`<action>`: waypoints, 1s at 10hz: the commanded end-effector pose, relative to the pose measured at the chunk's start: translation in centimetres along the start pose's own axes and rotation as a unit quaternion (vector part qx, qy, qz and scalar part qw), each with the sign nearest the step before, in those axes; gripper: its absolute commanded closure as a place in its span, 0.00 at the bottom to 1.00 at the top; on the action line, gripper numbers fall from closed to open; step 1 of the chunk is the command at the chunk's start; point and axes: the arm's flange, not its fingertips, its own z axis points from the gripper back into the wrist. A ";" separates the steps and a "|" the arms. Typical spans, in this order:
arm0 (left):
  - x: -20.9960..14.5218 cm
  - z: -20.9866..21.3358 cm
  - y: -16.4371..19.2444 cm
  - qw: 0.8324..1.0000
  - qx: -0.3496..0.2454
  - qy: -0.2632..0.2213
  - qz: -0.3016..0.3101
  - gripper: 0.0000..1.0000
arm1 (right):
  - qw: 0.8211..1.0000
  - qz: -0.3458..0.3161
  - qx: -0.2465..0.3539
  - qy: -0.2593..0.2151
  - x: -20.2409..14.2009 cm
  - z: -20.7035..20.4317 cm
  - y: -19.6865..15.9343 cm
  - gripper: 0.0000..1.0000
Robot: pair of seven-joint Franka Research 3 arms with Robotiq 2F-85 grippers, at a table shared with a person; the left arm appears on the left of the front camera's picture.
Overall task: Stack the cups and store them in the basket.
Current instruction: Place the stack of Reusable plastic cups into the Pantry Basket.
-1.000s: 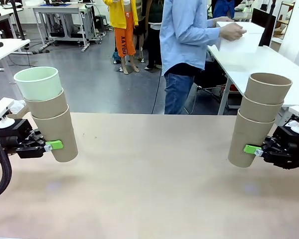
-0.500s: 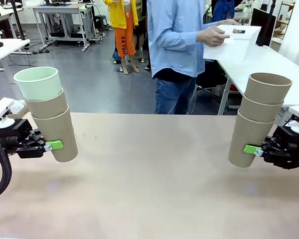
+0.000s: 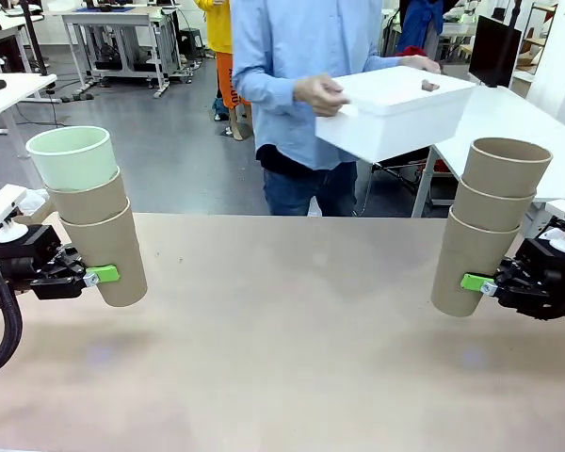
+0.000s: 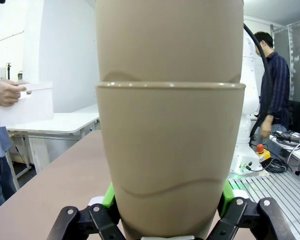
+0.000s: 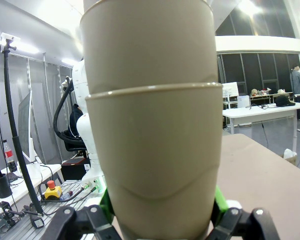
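At the table's left edge my left gripper [image 3: 102,275] is shut on the bottom cup of a tilted stack [image 3: 94,221]: two tan cups with the pale mint green cup [image 3: 73,157] on top. The left wrist view has that stack [image 4: 169,150] between the green pads [image 4: 108,196]. My right gripper [image 3: 473,282] at the right edge is shut on a stack of three tan cups [image 3: 485,226], which rises close up in the right wrist view [image 5: 155,150]. Across the table a person holds the white basket [image 3: 395,113] in both hands, above the far edge.
The tan table [image 3: 292,339] lies bare between the two stacks. The person in a blue shirt [image 3: 292,66] stands at the far side. A white table [image 3: 508,118] stands behind at the right.
The person has turned from the white table toward mine, carrying the white basket leftward and nearer. Both arms and their cup stacks have stayed still.
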 end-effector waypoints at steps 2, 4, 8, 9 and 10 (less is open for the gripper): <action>0.5 0.0 -0.2 1.000 -0.001 -0.004 -0.005 0.14 | 1.000 0.003 0.002 0.000 0.3 -0.2 0.0 0.14; 0.5 0.0 -0.2 1.000 -0.001 -0.004 -0.005 0.14 | 1.000 0.003 0.002 0.000 0.3 -0.2 0.0 0.14; 0.5 0.0 -0.2 1.000 -0.001 -0.004 -0.005 0.14 | 1.000 0.003 0.002 0.000 0.3 -0.2 0.0 0.14; 0.5 0.0 -0.2 1.000 -0.001 -0.004 -0.005 0.14 | 1.000 0.003 0.002 0.000 0.3 -0.2 0.0 0.14; 0.5 0.0 -0.2 1.000 -0.001 -0.004 -0.005 0.14 | 1.000 0.003 0.002 0.000 0.3 -0.2 0.0 0.14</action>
